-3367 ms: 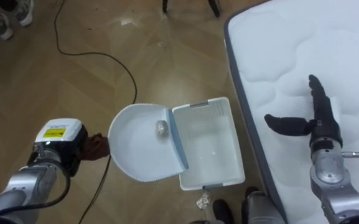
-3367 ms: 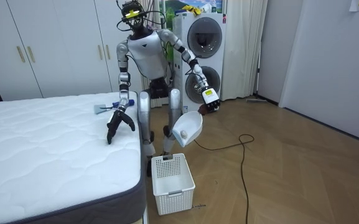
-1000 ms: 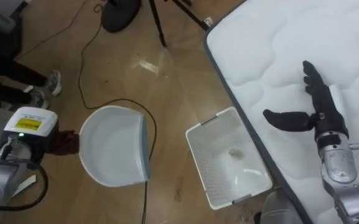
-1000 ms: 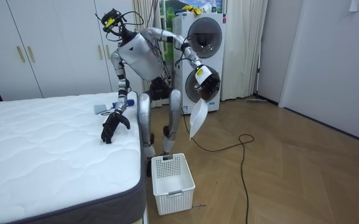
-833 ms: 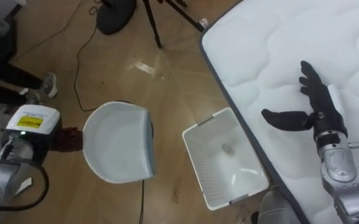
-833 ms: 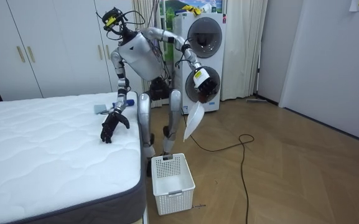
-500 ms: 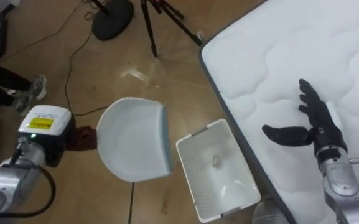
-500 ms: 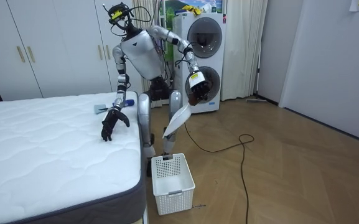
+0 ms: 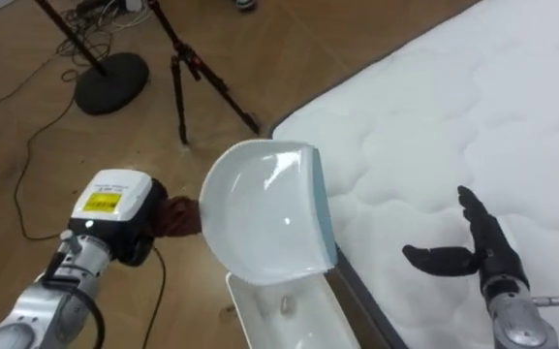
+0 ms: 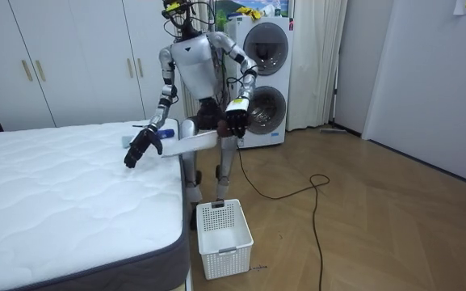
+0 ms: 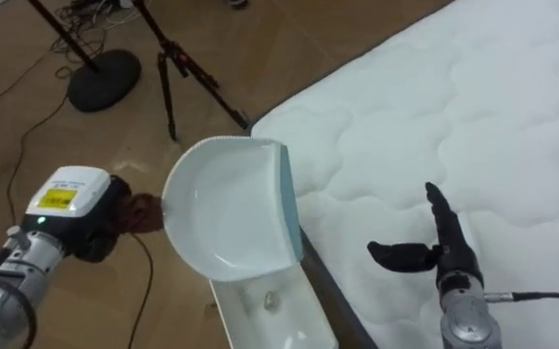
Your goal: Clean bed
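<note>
My left hand (image 9: 170, 217) is shut on the handle of a white dustpan (image 9: 264, 215), which is held level and empty beside the bed's corner. Right below it stands a white basket (image 9: 303, 320) with a small crumpled wad (image 9: 282, 305) inside. The white quilted mattress (image 9: 434, 126) spreads to the right. My right hand (image 9: 480, 252), black, hovers open over it with the thumb spread. In the room view I stand at the bed's corner, with the dustpan (image 10: 188, 143) at mattress height and my right hand (image 10: 140, 146) above the bed (image 10: 55, 202).
A tripod (image 9: 201, 78) and a round-based stand (image 9: 111, 82) are on the wood floor beyond the bed's corner. A blue item (image 10: 165, 132) and a grey one (image 10: 128, 141) lie at the bed's far edge. A cable (image 10: 313, 194) trails over the floor; washing machines (image 10: 265, 48) stand behind me.
The wad that lay in the dustpan is now in the basket. My left hand has swung the emptied dustpan up to the bed's corner, and I have turned toward the bed.
</note>
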`<state>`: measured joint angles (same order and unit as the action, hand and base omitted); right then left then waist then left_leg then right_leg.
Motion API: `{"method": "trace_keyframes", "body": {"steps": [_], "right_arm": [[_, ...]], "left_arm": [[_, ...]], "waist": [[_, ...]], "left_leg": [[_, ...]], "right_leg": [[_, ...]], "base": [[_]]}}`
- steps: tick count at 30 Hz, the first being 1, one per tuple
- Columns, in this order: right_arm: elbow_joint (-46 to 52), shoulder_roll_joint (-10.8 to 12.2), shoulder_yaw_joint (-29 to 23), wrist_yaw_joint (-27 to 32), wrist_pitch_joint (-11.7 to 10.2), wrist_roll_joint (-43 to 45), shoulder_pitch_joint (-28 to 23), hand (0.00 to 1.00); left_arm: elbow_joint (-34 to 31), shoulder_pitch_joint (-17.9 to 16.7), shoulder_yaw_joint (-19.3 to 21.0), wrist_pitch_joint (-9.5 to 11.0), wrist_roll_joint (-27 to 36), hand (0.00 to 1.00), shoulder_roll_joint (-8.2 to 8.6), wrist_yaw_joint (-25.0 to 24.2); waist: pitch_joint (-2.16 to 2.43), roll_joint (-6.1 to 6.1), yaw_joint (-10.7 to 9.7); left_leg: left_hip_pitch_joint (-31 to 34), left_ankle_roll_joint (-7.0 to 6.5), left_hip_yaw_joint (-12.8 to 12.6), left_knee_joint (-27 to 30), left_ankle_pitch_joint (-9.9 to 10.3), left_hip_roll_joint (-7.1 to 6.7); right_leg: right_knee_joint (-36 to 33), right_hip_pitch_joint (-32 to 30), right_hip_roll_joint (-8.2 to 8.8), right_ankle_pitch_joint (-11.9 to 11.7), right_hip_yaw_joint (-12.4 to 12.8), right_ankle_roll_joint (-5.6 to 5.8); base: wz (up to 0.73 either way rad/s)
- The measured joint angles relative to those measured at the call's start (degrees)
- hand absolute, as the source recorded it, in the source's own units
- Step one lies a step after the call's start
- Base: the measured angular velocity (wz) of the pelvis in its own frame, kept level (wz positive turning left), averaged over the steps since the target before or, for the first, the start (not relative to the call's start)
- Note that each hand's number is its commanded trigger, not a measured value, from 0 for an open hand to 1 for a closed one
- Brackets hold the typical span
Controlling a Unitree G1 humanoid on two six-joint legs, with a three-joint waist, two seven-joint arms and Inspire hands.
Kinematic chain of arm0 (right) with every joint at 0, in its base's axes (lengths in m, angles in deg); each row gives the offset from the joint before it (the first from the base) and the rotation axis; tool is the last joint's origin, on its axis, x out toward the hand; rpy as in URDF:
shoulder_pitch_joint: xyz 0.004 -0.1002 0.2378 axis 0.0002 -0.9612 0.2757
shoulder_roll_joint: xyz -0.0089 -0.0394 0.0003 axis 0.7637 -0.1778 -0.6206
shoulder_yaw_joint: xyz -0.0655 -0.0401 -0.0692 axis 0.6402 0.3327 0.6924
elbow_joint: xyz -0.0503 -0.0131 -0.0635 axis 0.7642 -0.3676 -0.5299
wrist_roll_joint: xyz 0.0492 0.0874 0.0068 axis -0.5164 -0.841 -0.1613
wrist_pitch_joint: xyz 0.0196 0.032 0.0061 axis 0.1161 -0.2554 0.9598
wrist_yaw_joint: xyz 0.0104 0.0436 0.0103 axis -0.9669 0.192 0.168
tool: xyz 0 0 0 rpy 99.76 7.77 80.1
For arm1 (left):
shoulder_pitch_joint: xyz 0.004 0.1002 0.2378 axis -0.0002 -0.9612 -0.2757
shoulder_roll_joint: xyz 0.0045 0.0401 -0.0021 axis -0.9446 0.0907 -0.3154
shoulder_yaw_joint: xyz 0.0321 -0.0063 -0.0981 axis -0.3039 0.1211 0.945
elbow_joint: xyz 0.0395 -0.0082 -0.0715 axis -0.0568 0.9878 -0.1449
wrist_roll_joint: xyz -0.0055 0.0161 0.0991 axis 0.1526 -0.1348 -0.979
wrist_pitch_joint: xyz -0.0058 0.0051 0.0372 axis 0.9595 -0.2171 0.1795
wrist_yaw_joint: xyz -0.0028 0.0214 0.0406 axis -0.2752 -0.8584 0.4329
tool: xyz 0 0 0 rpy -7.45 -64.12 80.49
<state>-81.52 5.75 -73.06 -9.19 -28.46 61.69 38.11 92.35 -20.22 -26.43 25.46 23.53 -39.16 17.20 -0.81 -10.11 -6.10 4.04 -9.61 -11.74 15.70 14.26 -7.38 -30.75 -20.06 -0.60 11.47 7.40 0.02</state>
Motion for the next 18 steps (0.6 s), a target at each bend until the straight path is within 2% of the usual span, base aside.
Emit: {"method": "trace_keyframes", "body": {"steps": [1,2,3,4,5,6,7,8,9,10,11,12,13,15,16,17,18], "right_arm": [[0.1,0.0,0.1,0.0,0.1,-0.2,-0.3,0.00],[0.5,0.1,0.2,0.0,0.5,-0.9,-0.6,0.00],[0.5,0.6,0.3,-0.1,0.5,-2.2,-0.6,0.00],[0.5,0.9,0.3,-0.1,0.5,-2.5,-0.6,0.00],[0.5,1.6,0.3,0.1,0.5,-2.5,-0.6,0.00],[0.5,1.8,0.3,0.1,0.5,-2.4,-0.6,0.00],[0.6,2.3,0.3,0.1,0.5,-2.2,-0.6,0.00],[0.6,2.4,0.2,0.2,0.6,-2.4,-0.6,0.00],[0.7,2.1,0.2,0.5,1.0,-2.5,-0.7,0.00],[0.8,1.8,0.2,0.7,1.1,-2.6,-0.6,0.00],[0.8,1.7,0.4,1.2,1.2,-2.6,-0.7,0.00],[1.1,1.9,0.6,1.4,1.2,-2.6,-1.0,0.00],[1.2,2.1,0.9,1.4,1.2,-2.7,-1.0,0.00],[2.5,2.1,2.9,1.3,1.2,-4.5,-1.4,0.00],[3.0,2.1,3.3,1.3,1.1,-4.8,-1.6,0.00],[4.0,2.1,3.5,1.3,1.1,-4.9,-1.9,0.00],[4.3,2.1,3.6,1.3,1.1,-4.8,-1.9,0.00]], "left_arm": [[-0.2,0.0,0.2,0.3,0.0,1.00,0.35,0.0],[-0.3,0.0,0.6,0.8,0.1,1.00,1.29,0.0],[-0.3,0.0,1.0,1.0,0.2,1.00,2.33,0.0],[-0.3,-0.1,1.3,1.0,0.3,1.00,2.87,0.0],[-0.3,-0.2,2.0,1.3,0.5,1.00,3.67,0.0],[-0.3,-0.2,2.2,1.6,0.6,1.00,3.81,0.0],[-0.4,-0.1,2.5,2.0,1.0,1.00,3.64,0.0],[-0.4,-0.1,2.5,2.2,1.9,1.00,3.56,0.0],[-1.0,-0.3,2.5,2.0,2.6,1.00,4.26,-0.1],[-1.5,-0.2,2.5,1.8,2.9,1.00,4.96,-0.1],[-2.3,-0.2,2.6,1.6,3.9,1.00,6.23,-0.6],[-3.1,-0.2,3.0,1.6,5.0,1.00,7.38,-1.1],[-3.5,-0.1,3.1,1.6,5.4,1.00,7.72,-1.1],[-3.8,-0.8,4.0,1.3,8.2,1.00,7.94,-1.1],[-3.8,-1.0,4.2,1.0,8.5,1.00,7.93,-1.1],[-3.7,-1.1,4.3,0.3,8.7,1.00,8.05,-1.1],[-3.7,-1.3,4.6,0.3,8.8,1.00,8.04,-1.1]], "waist": [[0.06,0.20,0.1],[0.06,0.45,0.4],[0.05,0.73,0.8],[0.06,0.87,1.1],[0.04,1.28,1.5],[0.04,1.36,1.5],[0.09,1.28,1.8],[0.06,1.70,2.0],[0.26,2.14,3.0],[0.03,2.42,3.8],[0.06,2.61,5.1],[0.39,2.86,5.1],[0.37,3.07,5.2],[0.36,5.57,7.3],[0.32,6.26,7.7],[0.33,7.05,8.1],[0.30,7.33,8.2]], "left_leg": [[-0.4,-0.14,-0.6,-0.2,0.1,0.10],[-0.7,-0.49,-2.3,-0.2,0.4,0.67],[-0.7,-0.49,-4.3,-0.2,0.7,1.50],[-0.7,-0.47,-5.5,-0.1,0.8,1.93],[-0.6,-0.44,-7.9,-0.1,0.9,2.77],[-0.4,-0.45,-9.1,-0.1,0.9,3.30],[0.2,-0.48,-12.9,-0.8,0.9,4.91],[-0.3,-0.57,-17.4,-1.6,1.0,5.44],[-1.5,-0.55,-20.7,-3.1,1.0,5.53],[-1.7,-0.57,-23.4,-3.6,1.0,5.58],[-2.6,-0.57,-28.0,-4.4,1.0,5.75],[-3.4,-0.51,-32.1,-5.7,1.0,5.79],[-3.7,-0.35,-34.1,-6.3,0.9,5.75],[-3.7,-0.10,-42.9,-5.8,0.9,6.01],[-3.6,0.06,-44.4,-5.2,0.9,6.18],[-3.2,0.49,-46.6,-4.1,1.2,6.93],[-2.9,0.58,-47.0,-3.8,1.2,7.34]], "right_leg": [[0.1,0.1,-0.06,-0.2,-0.2,-0.02],[0.6,0.1,-0.20,-1.0,-1.5,-0.32],[1.8,0.1,-0.23,-2.3,-3.9,-1.01],[2.5,0.1,-0.32,-3.2,-5.1,-1.37],[4.6,0.3,-0.67,-5.0,-7.1,-2.04],[6.0,0.5,-1.05,-6.2,-7.7,-2.23],[7.6,0.9,-1.54,-7.8,-9.8,-1.86],[1.5,0.5,0.19,-4.6,-14.2,-1.05],[-5.2,0.7,2.51,-0.4,-17.2,-1.17],[-6.8,0.7,4.08,1.3,-17.6,-1.01],[-10.0,1.7,7.55,3.1,-19.4,0.06],[-12.5,3.9,10.49,4.2,-21.6,0.87],[-13.3,5.2,11.60,4.6,-22.8,1.05],[-11.1,10.6,14.60,5.1,-25.6,1.72],[-8.9,12.2,15.02,4.8,-26.1,2.25],[-3.8,15.0,15.75,5.4,-28.2,3.98],[-0.9,15.6,15.64,5.7,-29.7,4.47]], "base": [[-0.56],[-0.76],[-0.86],[-1.04],[-0.85],[-1.08],[-0.97],[-1.29],[-1.23],[-1.50],[-1.31],[-1.11],[-1.09],[-1.58],[-1.67],[-1.25],[-1.49]]}}
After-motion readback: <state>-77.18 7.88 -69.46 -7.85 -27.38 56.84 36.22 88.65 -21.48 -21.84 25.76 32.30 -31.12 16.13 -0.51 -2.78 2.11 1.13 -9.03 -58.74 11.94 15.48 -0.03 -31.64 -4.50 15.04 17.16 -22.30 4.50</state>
